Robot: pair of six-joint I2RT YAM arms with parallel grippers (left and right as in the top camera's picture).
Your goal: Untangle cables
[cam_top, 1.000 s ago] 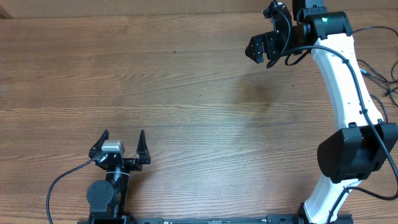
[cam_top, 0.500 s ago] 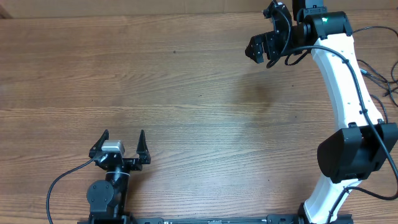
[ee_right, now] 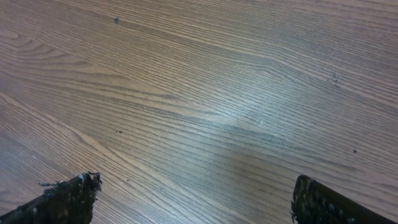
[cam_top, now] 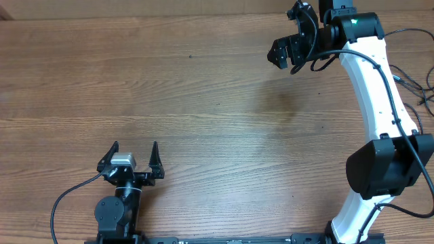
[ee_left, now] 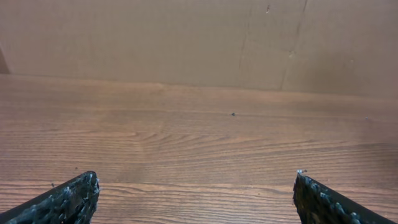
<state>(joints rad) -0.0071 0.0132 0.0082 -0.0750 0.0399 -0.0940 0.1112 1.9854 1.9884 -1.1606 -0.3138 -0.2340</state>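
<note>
A brown wood-grain table point(cam_top: 203, 81) fills the view, its grain running from 9 o'clock to 3 o'clock. A tiny dark speck point(cam_top: 190, 56) marks the surface toward 11 o'clock, and a pale sheen point(cam_top: 271, 135) lies just right of centre. Along the 12 o'clock edge stands a tan panel point(ee_left: 155, 37), possibly cardboard. A black gripper sits at 7 o'clock, with a thick wire point(cam_top: 57, 207) curling off to its left. A white arm base point(cam_top: 352, 230) sits at 5 o'clock. Loose black wires point(cam_top: 420, 91) trail at 3 o'clock.

no readable text, labels, brands or numbers in any view, bare wood-grain table point(cam_top: 203, 102), plain brown wall point(ee_left: 186, 37) behind, nothing printed on either
</note>
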